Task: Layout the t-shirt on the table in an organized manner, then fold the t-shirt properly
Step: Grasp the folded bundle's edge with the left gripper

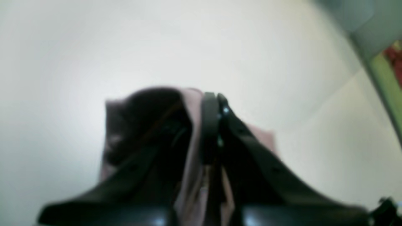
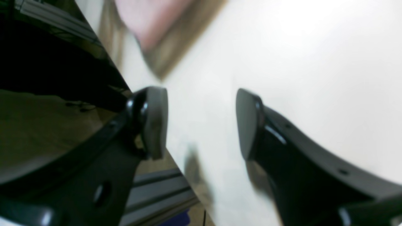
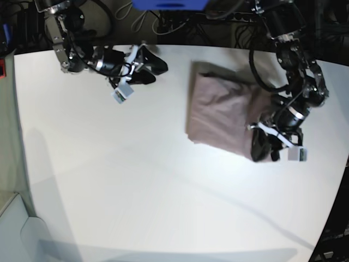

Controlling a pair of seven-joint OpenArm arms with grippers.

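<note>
While the t-shirt (image 3: 223, 114) lies as a folded, wrinkled mauve-pink block on the far right part of the white tabletop (image 3: 136, 180), my left claw (image 3: 260, 148) sits at its near right corner, closed on the cloth edge above the table. Seen from my left wrist, that claw (image 1: 213, 125) has its two black fingers drawn together with pink fabric (image 1: 191, 131) pinched between them and bunched up on both sides, so I am gripping the t-shirt there; the view is blurry, yet the cloth clearly runs up between the fingers. Pale tabletop (image 1: 94, 47) fills the rest of that picture. My right claw (image 3: 147, 66) is well apart from the shirt, across the tabletop near its far edge, raised and pointing toward the cloth. From my right wrist, that claw (image 2: 201, 122) stands spread wide, its grey pads (image 2: 155, 122) facing each other with only bare tabletop (image 2: 314, 62) showing between them, and it holds nothing. A blurred patch of pink t-shirt (image 2: 150, 18) shows far off at the top of that view. The dark edge of the tabletop and metal framing run along the left side beneath my right arm.
</note>
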